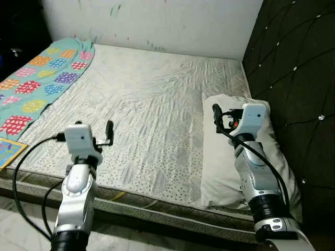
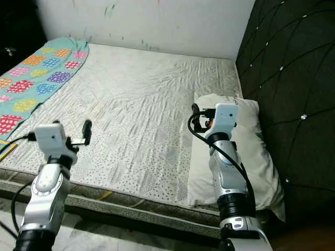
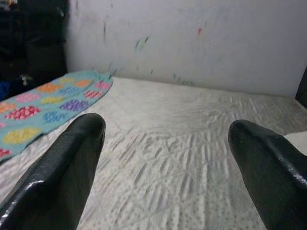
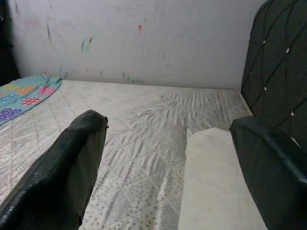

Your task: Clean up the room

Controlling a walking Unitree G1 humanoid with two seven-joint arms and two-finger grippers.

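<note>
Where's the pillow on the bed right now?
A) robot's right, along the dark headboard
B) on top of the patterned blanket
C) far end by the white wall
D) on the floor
A: the pillow lies on the mattress at the robot's right, along the dark headboard, under the right gripper; the blanket is on the opposite side.

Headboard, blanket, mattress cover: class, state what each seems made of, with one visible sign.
Headboard: probably dark padded leatherette, diamond-tufted with shiny studs.
Blanket: soft cloth, likely fleece or cotton, matte, draped.
Mattress cover: quilted pale fabric, stitched diamonds, wrinkled.
</note>
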